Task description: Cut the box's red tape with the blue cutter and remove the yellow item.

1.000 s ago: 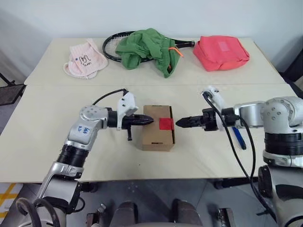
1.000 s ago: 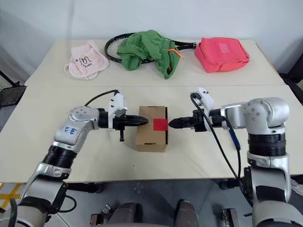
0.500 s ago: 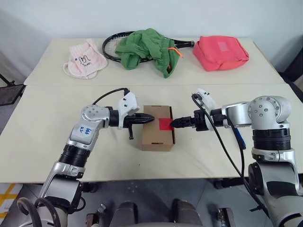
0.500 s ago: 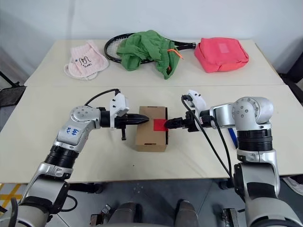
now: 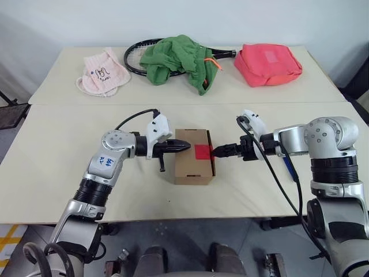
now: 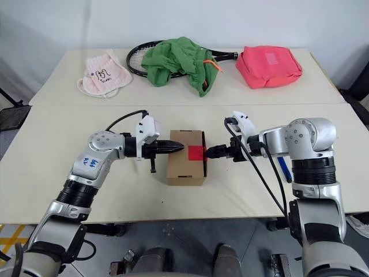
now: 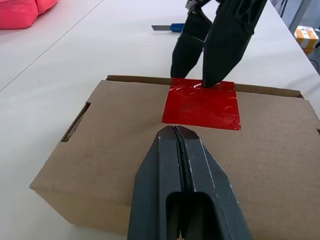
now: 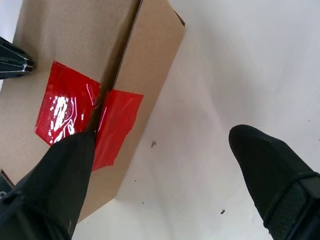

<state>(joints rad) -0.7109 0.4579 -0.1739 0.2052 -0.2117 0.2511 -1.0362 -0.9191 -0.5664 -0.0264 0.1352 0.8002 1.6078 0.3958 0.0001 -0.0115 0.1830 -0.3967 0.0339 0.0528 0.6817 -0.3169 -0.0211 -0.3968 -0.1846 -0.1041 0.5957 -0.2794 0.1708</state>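
Note:
The brown box [image 5: 190, 164] lies mid-table, with red tape [image 5: 202, 152] folded over its right top edge. My left gripper [image 5: 184, 145] is shut, and its tip rests on the box top left of the tape [image 7: 202, 106]. My right gripper [image 5: 219, 152] is open at the box's right edge. One of its fingers [image 8: 65, 170] touches the tape at the edge, and the other [image 8: 270, 170] hangs over bare table. The blue cutter [image 5: 290, 169] lies on the table behind my right arm, held by nothing. The yellow item is in view.
Along the far table lie a pink cloth [image 5: 102, 72], a black racket [image 5: 137, 55] under a green cloth [image 5: 179, 60], and a pink-red bag [image 5: 267, 63]. A seam [image 5: 69, 104] joins the two tables. A black cable [image 5: 282, 190] hangs from my right wrist.
My right gripper has tipped downward a little at the box's taped edge. The left gripper has stayed on the box top. The whole view has shifted slightly.

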